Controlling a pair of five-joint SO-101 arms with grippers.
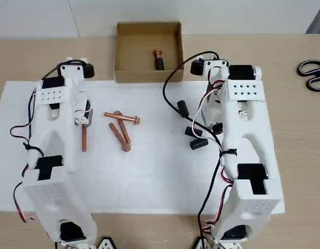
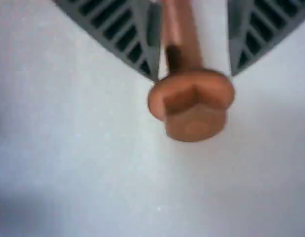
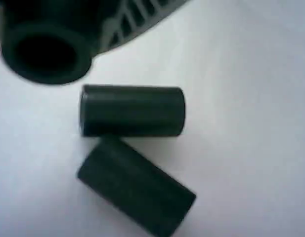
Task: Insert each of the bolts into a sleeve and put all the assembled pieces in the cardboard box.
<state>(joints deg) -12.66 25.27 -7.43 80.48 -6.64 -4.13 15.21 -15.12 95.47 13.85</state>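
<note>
My left gripper point(image 1: 83, 118) stands over the white mat, its grey fingers point(image 2: 117, 29) open on either side of a copper bolt point(image 2: 192, 106). The shaft touches one finger and a gap shows at the other. That bolt point(image 1: 84, 137) points back along the arm. Three more bolts point(image 1: 121, 129) lie crossed mid-mat. My right gripper point(image 1: 217, 126) is shut on a black sleeve point(image 3: 43, 49), seen end-on. Two sleeves point(image 3: 132, 109) point(image 3: 137, 192) lie just below it, and another sleeve point(image 1: 183, 107) lies apart. The cardboard box point(image 1: 123, 52) holds one assembled piece point(image 1: 158, 58).
Black cables point(image 1: 172, 78) loop from the right arm across the mat near the box's corner. Scissors point(image 1: 312, 72) lie at the table's far right edge. The mat's point(image 1: 160, 176) near half is bare between the two arm bases.
</note>
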